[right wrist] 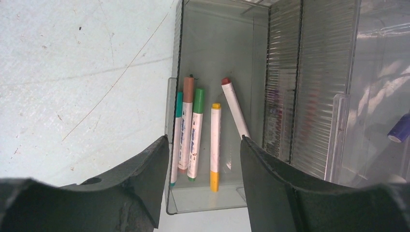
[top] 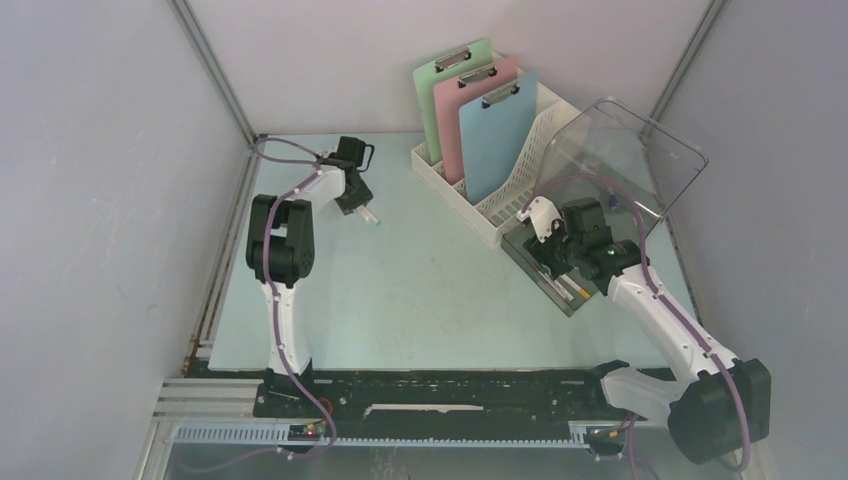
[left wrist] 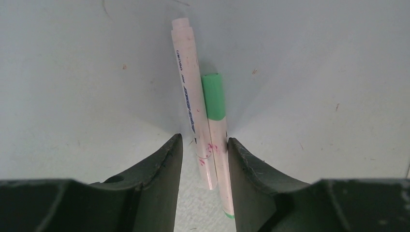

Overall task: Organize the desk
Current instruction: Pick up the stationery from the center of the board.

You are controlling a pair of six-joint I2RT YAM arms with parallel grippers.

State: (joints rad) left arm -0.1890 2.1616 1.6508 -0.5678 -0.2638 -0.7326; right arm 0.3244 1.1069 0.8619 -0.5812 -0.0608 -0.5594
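Two markers lie side by side on the desk [top: 420, 290], one all white [left wrist: 189, 92], one with a green cap [left wrist: 213, 96]. My left gripper [left wrist: 205, 137] stands low at the far left of the desk [left wrist: 72, 96], its jaws narrowed around both. The right finger [left wrist: 246, 169] touches the green-capped marker. A strip of desk shows between the left finger [left wrist: 164, 169] and the white marker, so a pinch cannot be told. My right gripper [right wrist: 204, 139] hangs open and holds nothing, over the far end of a clear box [right wrist: 217, 48] with several markers [right wrist: 215, 140] inside.
A white file rack [top: 520, 190] at the back holds a green [top: 445, 85], a pink [top: 480, 110] and a blue clipboard [top: 497, 140]. The clear box's lid [top: 630, 160] stands raised at the right. A blue marker [right wrist: 399, 129] lies in its neighbouring compartment.
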